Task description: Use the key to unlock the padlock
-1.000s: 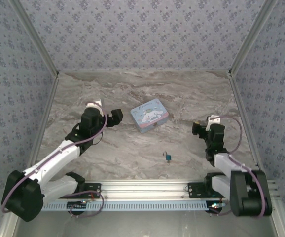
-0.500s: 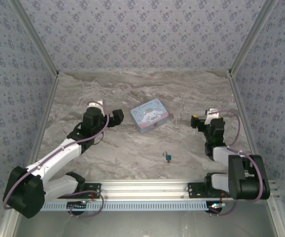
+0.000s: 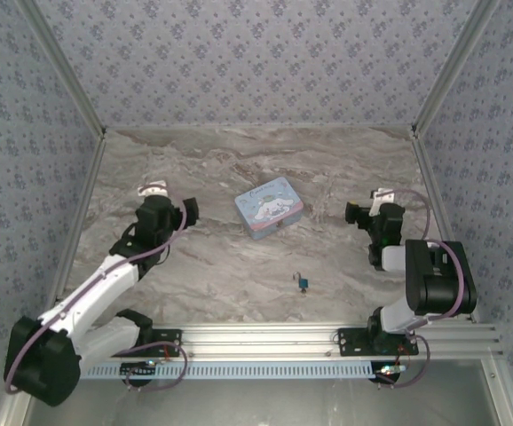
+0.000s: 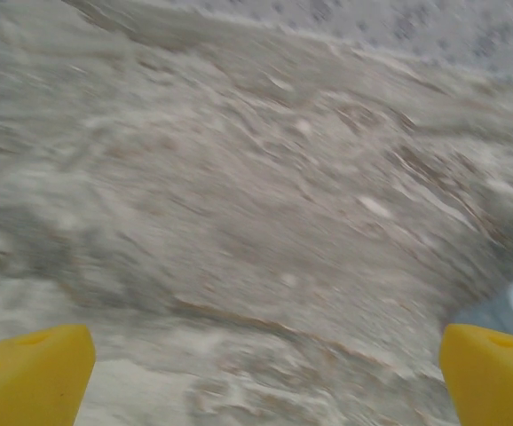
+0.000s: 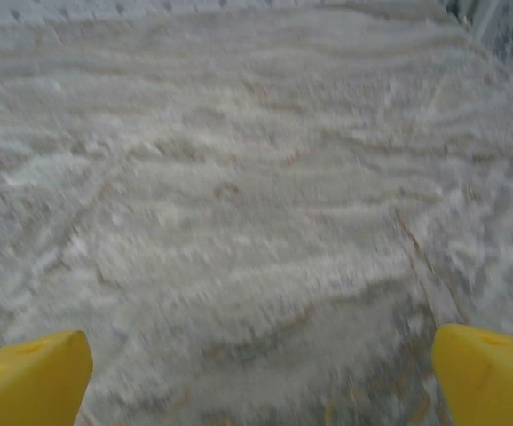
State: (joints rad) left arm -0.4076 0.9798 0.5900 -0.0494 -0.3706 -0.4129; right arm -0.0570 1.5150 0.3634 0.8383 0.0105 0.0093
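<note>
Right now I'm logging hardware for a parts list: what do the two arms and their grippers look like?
The left arm and right arm have white links between bulky black joints, each trailed by a looping lilac cable. The left gripper and right gripper are black, with a white block at the wrist. In the wrist views, the left fingertips and right fingertips are bright yellow wedges.

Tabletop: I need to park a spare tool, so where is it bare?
Bare marble runs along the back wall behind the tin, and between the tin and the right end effector. Tighter near the padlock, close before the rail.
</note>
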